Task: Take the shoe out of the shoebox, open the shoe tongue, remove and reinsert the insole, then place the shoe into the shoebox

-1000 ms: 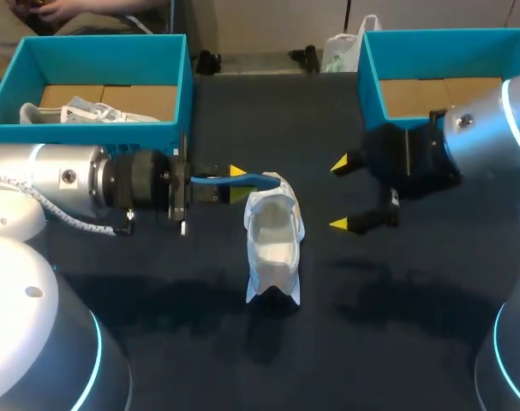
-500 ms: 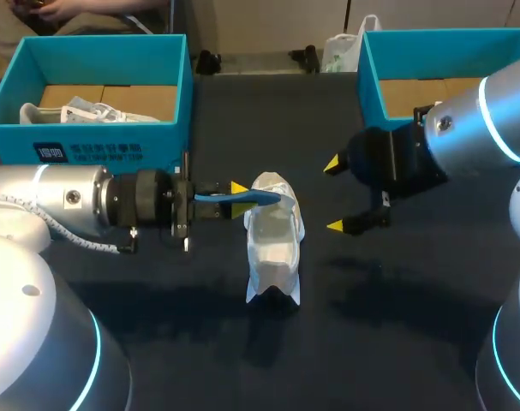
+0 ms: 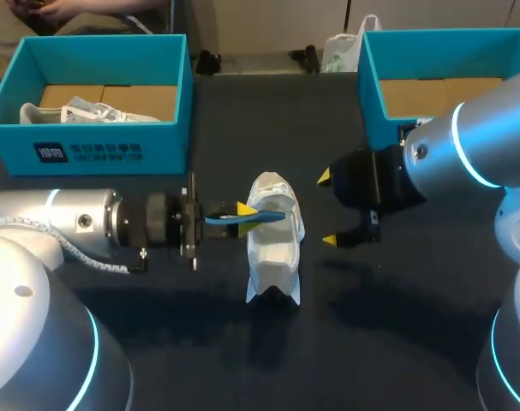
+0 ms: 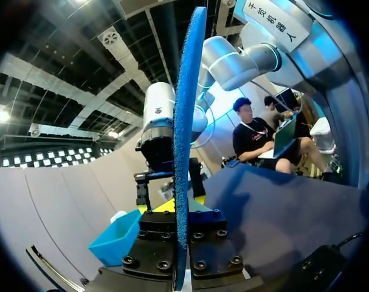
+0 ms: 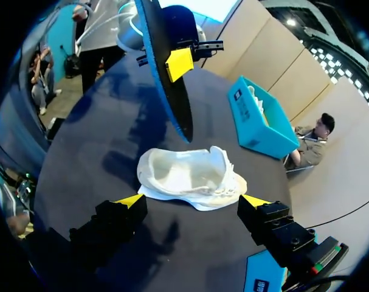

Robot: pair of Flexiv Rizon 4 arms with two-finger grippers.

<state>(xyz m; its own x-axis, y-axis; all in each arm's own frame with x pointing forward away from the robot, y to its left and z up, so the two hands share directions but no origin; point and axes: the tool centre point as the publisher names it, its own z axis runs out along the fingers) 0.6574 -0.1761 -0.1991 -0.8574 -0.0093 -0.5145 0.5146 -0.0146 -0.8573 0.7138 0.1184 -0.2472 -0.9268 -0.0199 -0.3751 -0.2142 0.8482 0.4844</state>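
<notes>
Shoe (image 3: 274, 248) lies on table (image 3: 414, 334), opening up. Left gripper (image 3: 245, 211) pinches blue insole (image 3: 264, 217) edge-on above it; right gripper (image 3: 326, 208) gapes beside. Leading end unclear: steady shoe, lay insole flat, slide toe-first.

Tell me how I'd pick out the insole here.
On the dark table, find the white shoe in the middle. The left gripper, entering from the left side, holds the insole over the shoe's opening. It is a thin, flat strip, bright blue where the shoe is white.

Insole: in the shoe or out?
Out. The left tool holds the blue insole on edge above the white shoe, not inside it.
</notes>
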